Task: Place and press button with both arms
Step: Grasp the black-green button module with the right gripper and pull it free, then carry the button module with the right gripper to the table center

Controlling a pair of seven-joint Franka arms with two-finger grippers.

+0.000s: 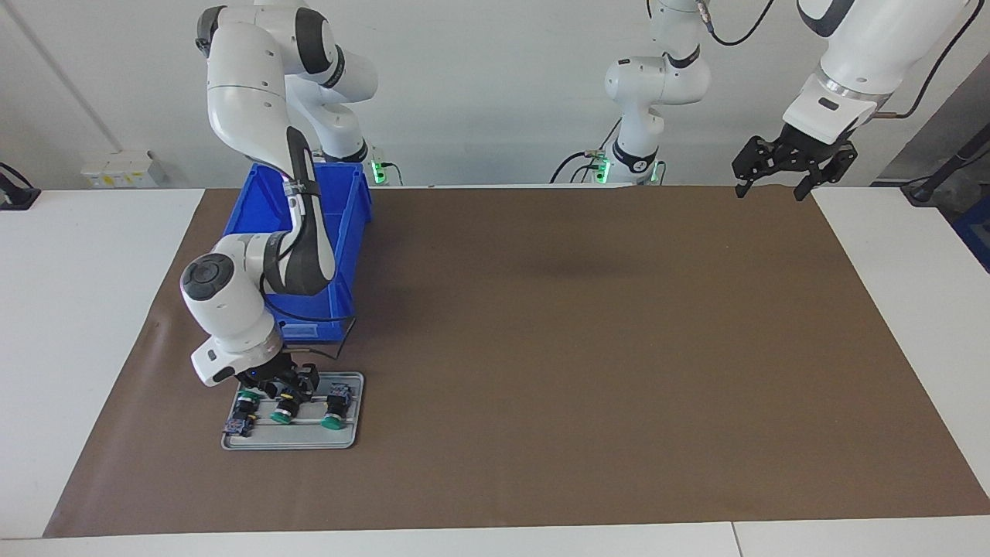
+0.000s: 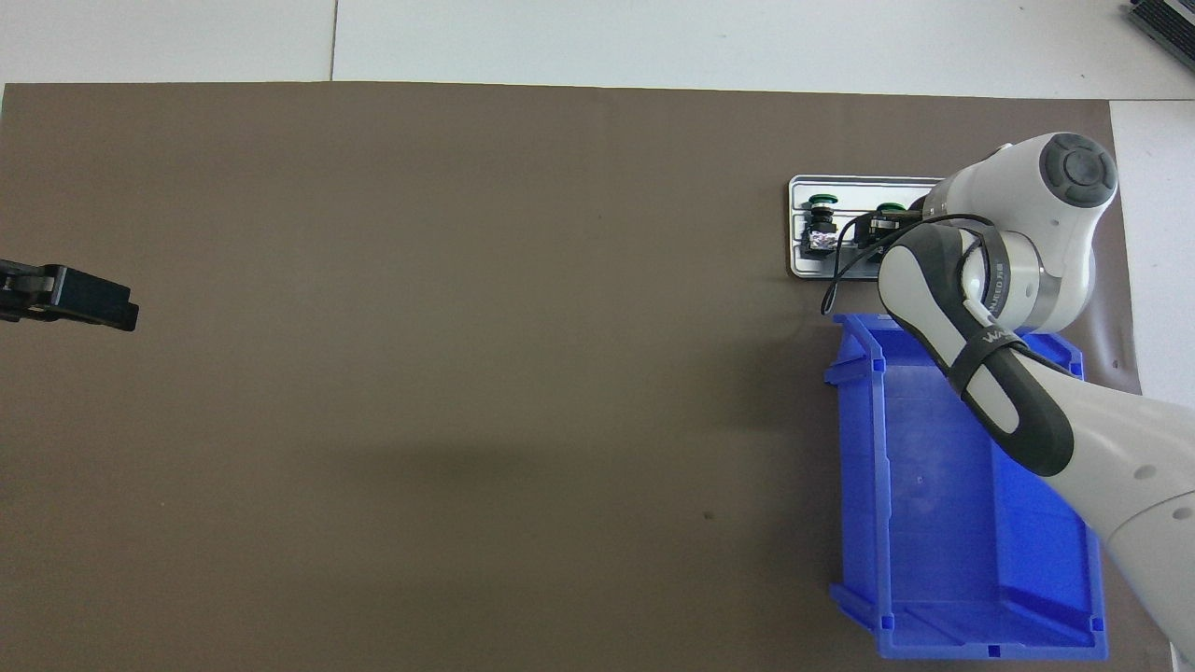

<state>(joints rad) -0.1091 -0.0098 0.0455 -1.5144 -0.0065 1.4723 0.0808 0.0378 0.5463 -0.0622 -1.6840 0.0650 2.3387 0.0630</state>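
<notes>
Three green-capped switches lie side by side on one grey tray (image 1: 340, 442), which sits on the brown mat (image 1: 588, 356) toward the right arm's end of the table, farther from the robots than the one blue bin (image 1: 344, 232). The right gripper (image 1: 288, 389) is down on the tray with its fingers set about the middle switch, the button (image 1: 284, 411); whether they already pinch it I cannot tell. A second switch (image 1: 336, 405) lies on the tray toward the left arm's end, a third (image 1: 243, 410) at the other end. In the overhead view the right arm covers much of the tray. The left gripper (image 1: 776, 186) waits in the air over the mat's edge by its own base, fingers spread apart and holding nothing.
</notes>
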